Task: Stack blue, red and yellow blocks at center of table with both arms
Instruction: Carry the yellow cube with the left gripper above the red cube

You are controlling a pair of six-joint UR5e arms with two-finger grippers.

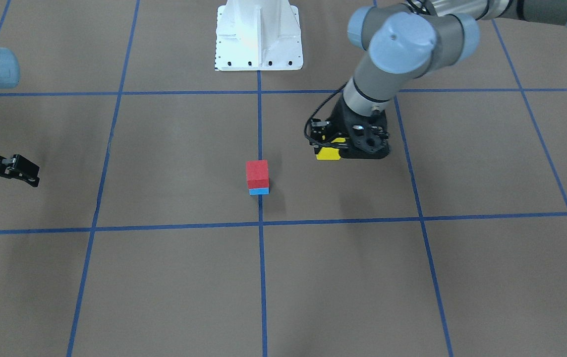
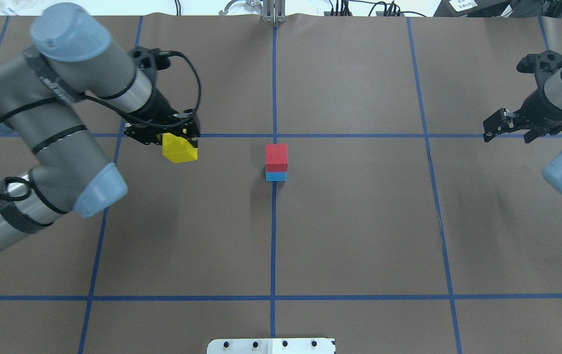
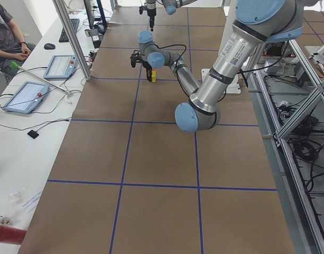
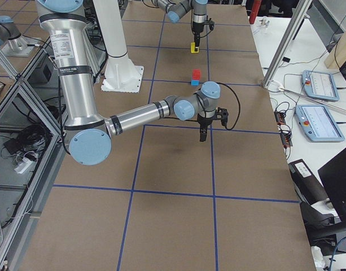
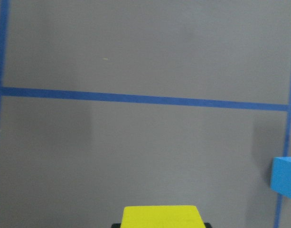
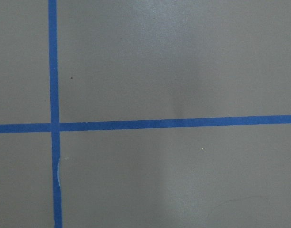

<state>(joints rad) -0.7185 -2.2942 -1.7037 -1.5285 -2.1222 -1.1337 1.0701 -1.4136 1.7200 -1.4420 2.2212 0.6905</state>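
Yellow block [image 2: 179, 149] is gripped by the closed jaws of the left gripper [image 2: 179, 142], with only its lower part left uncovered beneath them. It is held clear of the tabletop [image 2: 359, 236]. In the left wrist view the block's yellow top [image 5: 158, 216] is seen at the lower edge, directly under the jaws.

Red block [image 2: 276, 156] is set squarely on the blue block [image 2: 275, 176], and this stack of two is placed well apart from the left jaws, to their side toward the right arm. The stack is found roughly between the two pairs of jaws, on the middle tape line [image 2: 273, 236] of the tabletop. An edge of the blue block is caught at the right border of the left wrist view.

The right gripper [image 2: 494, 129] is held far out from the stack. Its jaws are parted and nothing is held between them. Below them only bare brown tabletop and crossing tape lines are shown in the right wrist view.

The white base [image 1: 258, 34] is seen at the robot's edge of the tabletop, in line with the stack.
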